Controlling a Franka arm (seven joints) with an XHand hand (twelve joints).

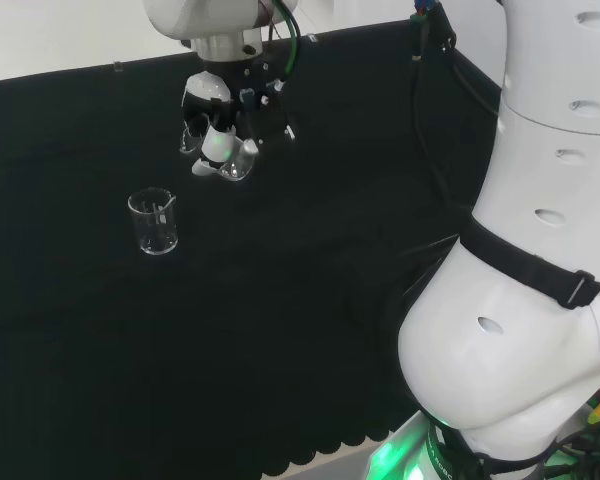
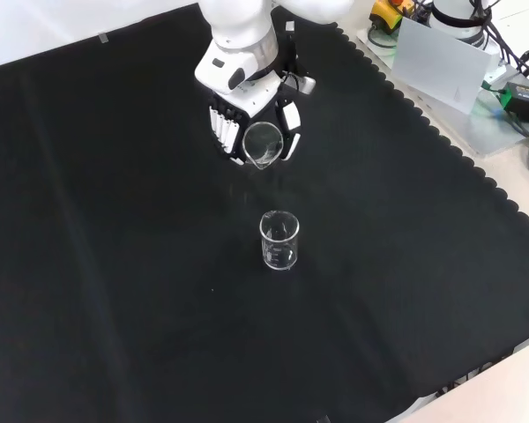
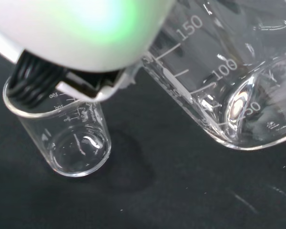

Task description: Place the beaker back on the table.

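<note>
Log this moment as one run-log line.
hand: shut on held beaker | held beaker: tilted, above cloth | second beaker: upright on cloth, apart from hand | placing: not yet done

The hand (image 1: 223, 125) hangs above the black cloth (image 1: 280, 330), fingers curled round a clear beaker (image 1: 236, 160); a second beaker (image 1: 154, 221) stands upright at its seven o'clock, apart from it

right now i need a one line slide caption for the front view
The hand holds a clear beaker tilted above the black cloth, with a second beaker standing upright below it.
</note>
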